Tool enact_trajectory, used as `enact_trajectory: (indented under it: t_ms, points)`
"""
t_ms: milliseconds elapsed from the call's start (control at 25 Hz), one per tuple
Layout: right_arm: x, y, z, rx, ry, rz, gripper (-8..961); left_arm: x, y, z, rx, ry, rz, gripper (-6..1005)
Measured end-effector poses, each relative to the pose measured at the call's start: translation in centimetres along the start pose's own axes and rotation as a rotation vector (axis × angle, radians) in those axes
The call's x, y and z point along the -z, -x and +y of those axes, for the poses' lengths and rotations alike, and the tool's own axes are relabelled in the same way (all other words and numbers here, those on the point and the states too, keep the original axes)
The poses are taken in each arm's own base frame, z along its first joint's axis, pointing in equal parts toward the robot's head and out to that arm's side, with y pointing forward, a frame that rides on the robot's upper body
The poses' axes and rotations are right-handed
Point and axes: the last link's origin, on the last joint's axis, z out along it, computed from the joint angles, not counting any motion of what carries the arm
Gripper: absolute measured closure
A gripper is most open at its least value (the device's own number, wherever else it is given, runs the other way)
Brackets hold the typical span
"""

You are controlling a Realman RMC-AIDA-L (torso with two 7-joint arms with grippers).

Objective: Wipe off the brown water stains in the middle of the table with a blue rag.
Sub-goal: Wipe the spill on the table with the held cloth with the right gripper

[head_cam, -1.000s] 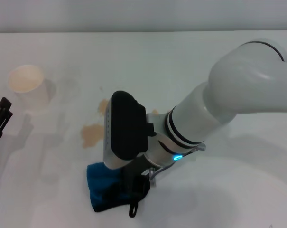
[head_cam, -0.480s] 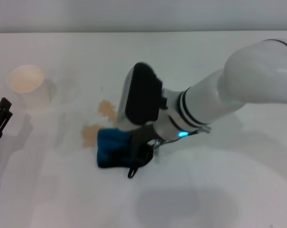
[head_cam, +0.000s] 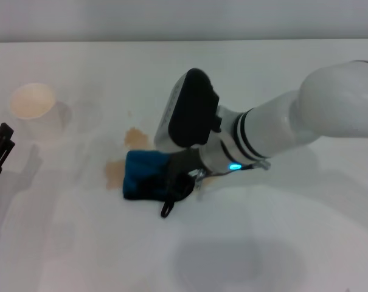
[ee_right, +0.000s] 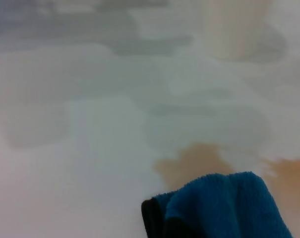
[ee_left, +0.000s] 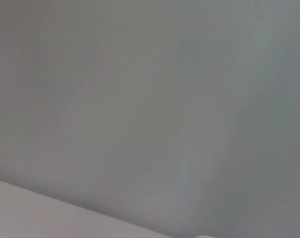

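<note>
Right gripper (head_cam: 182,176) clamped on blue rag (head_cam: 145,174), rag on table (head_cam: 281,243), brown water stains (head_cam: 115,172) just beyond and beneath it, left gripper (head_cam: 0,149) parked far aside, its closure unclear

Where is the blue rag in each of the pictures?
Head view: the blue rag lies mid-table under the right gripper, covering part of the brown water stains.
Left wrist view: not in it.
Right wrist view: the rag fills the lower edge.
Shared landmark: the stains.
</note>
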Motion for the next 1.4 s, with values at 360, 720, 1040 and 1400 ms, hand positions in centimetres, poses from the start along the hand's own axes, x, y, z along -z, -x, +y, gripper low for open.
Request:
enact_trajectory:
  t_ms: [360, 720, 1040, 1400]
  points:
    - [-0.6, 2.0, 4.7, 0.062, 0.113, -0.063, 846, -0.1, 0.0, 0.0, -0.001, 0.003, -0.001, 121]
    - [-1.2, 2.3, 4.5, 0.030, 0.018, -0.171, 846, 0.0, 0.0, 0.0, 0.000, -0.001, -0.003, 122]
    - [-1.8, 0.8, 3.8, 0.038, -0.050, -0.171, 847, -0.1, 0.0, 0.0, 0.000, -0.003, 0.000, 122]
    - [-1.9, 0.2, 2.7, 0.032, -0.110, -0.184, 847, -0.3, -0.1, 0.0, 0.003, -0.004, 0.003, 122]
